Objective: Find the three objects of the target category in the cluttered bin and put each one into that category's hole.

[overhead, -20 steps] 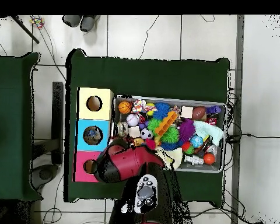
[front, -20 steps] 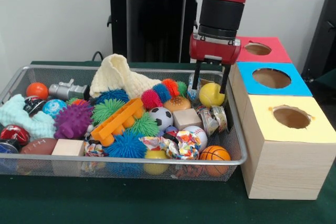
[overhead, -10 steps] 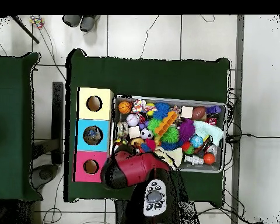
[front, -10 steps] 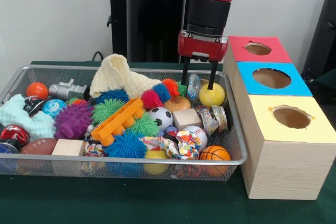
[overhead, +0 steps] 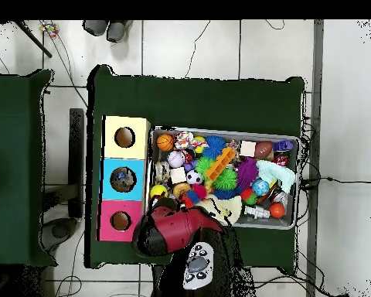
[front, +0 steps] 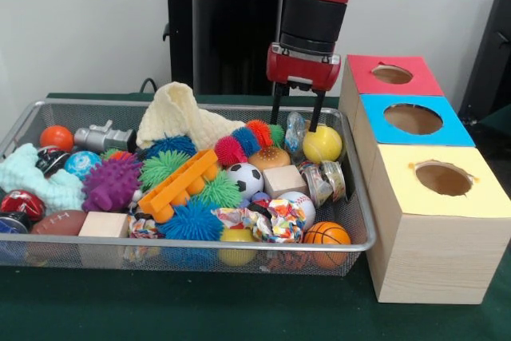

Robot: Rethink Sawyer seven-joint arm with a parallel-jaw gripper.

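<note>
While the gripper (front: 294, 115) hangs spread and empty over the far right corner of the bin (front: 200, 243), these are the risks, read left to right in the front view:

Middle of bin: cream cloth (front: 184, 117) heaped at the far wall; may hide a ball, so a search could miss one.
Centre clutter: spiky toys such as the purple spiky ball (front: 112, 183) lie touching the orange block (front: 177, 184); a finger coming down here could snag and drag neighbours.
Gripper: fingers apart, nothing between them; tips just above the pile.
Yellow ball (front: 322, 144): round, fuzzy, yellow with a white seam, against the right wall near the far corner, just beside the right fingertip. Likely target, a judgement only.
Risk at ball: off-centre closing could squirt it sideways into the foil wrapper (front: 295, 133).
Boxes: red box (front: 367, 84), blue box (front: 459, 129), yellow box (front: 487, 193); wrong hole is possible.
</note>
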